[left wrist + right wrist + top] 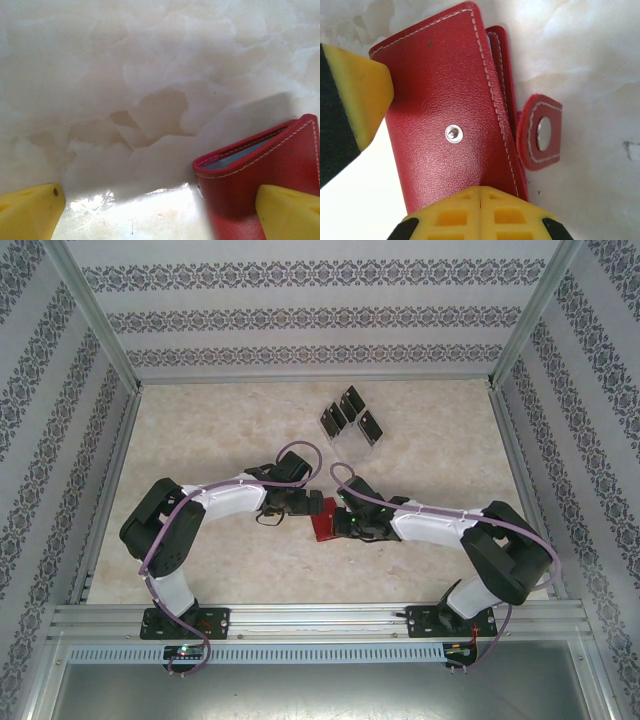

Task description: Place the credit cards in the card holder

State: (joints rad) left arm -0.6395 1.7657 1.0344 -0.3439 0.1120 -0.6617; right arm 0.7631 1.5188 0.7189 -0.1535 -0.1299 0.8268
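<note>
The red card holder [322, 525] lies at the table's middle, between both grippers. In the right wrist view the card holder [445, 100] faces the camera, with its snap tab [540, 132] hanging loose to the right. My right gripper [480, 192] is shut, its joined fingertips lying over the holder's near edge with nothing between them. My left gripper [157, 200] is open, and its right finger [290, 210] is against the card holder [260, 170], whose grey inside shows. Several black credit cards [350, 418] stand in a clear rack farther back.
The clear slotted rack [345, 440] sits behind the grippers at the table's centre back. Metal frame rails [300, 615] border the marble tabletop, and patterned walls close in the sides. Bare tabletop lies left and right of the arms.
</note>
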